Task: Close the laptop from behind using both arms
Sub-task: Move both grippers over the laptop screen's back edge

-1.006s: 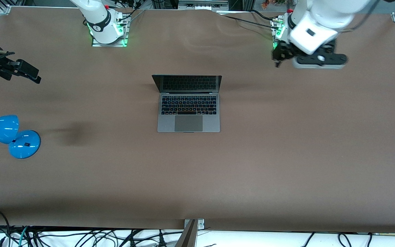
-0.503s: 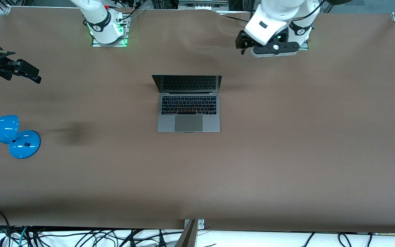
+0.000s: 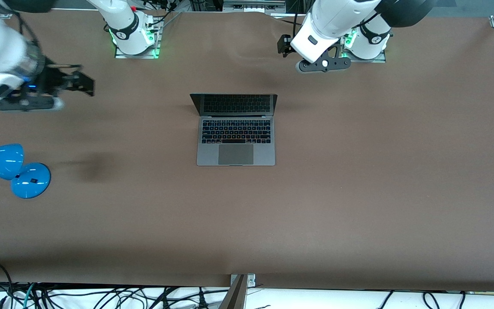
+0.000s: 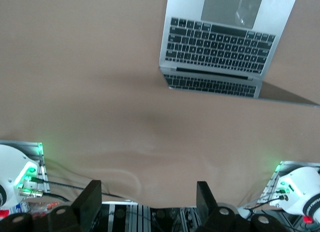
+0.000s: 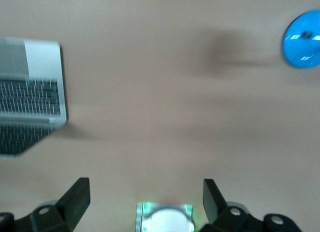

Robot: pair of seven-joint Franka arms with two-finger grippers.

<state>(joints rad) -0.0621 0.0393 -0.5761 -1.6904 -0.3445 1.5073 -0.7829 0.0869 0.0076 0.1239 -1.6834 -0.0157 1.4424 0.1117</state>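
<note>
The laptop [image 3: 236,128] stands open in the middle of the table, its black screen upright and facing the front camera. It also shows in the left wrist view [image 4: 225,46] and the right wrist view [image 5: 30,91]. My left gripper [image 3: 284,45] is open and empty in the air over bare table beside the left arm's base, apart from the laptop's lid; its fingers [image 4: 90,204] are wide apart. My right gripper [image 3: 83,82] is open and empty in the air over bare table toward the right arm's end; its fingers [image 5: 77,197] are wide apart.
A blue lamp [image 3: 13,169] sits at the right arm's end of the brown table [image 3: 358,193]; its base shows in the right wrist view [image 5: 302,39]. The green-lit arm bases [image 3: 135,36] [image 3: 365,38] stand along the table's edge by the robots.
My left gripper has swung from the left arm's end toward the middle, past its base. My right arm has swung into view and its gripper has moved toward the laptop. The laptop has not moved.
</note>
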